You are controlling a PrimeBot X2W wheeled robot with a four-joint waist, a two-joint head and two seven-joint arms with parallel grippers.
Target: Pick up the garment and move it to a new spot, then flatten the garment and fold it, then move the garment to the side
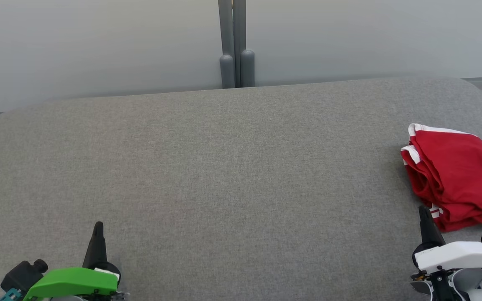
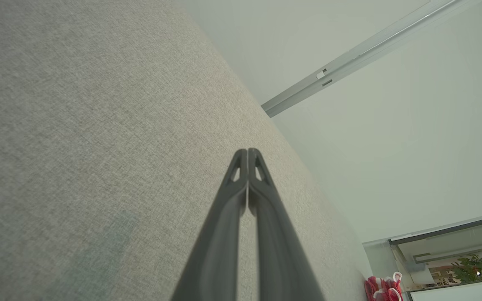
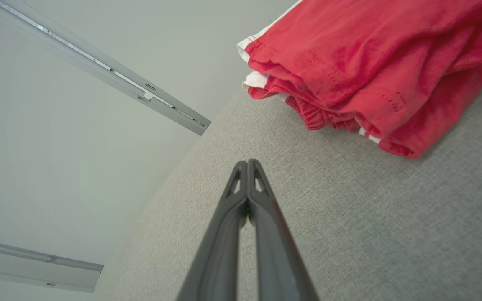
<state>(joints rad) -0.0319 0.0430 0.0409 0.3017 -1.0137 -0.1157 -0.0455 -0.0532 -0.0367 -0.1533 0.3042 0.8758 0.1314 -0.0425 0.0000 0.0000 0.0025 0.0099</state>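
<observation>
While L gripper (image 1: pixel 98 226), R gripper (image 1: pixel 423 210) closed, garment (image 1: pixel 454 175) prob. folded.

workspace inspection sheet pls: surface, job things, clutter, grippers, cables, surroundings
surface: grey fabric tabletop, rounded corners
job's things: red garment with white trim, in a layered heap at the right edge
clutter: nothing seen
grippers: left gripper shut, holding nothing, low on the left; right gripper shut, holding nothing, close to the garment but apart from it
cables: a short thin one at the right gripper's wrist
surroundings: pale wall panels, grey posts behind the table; green plant far off
</observation>
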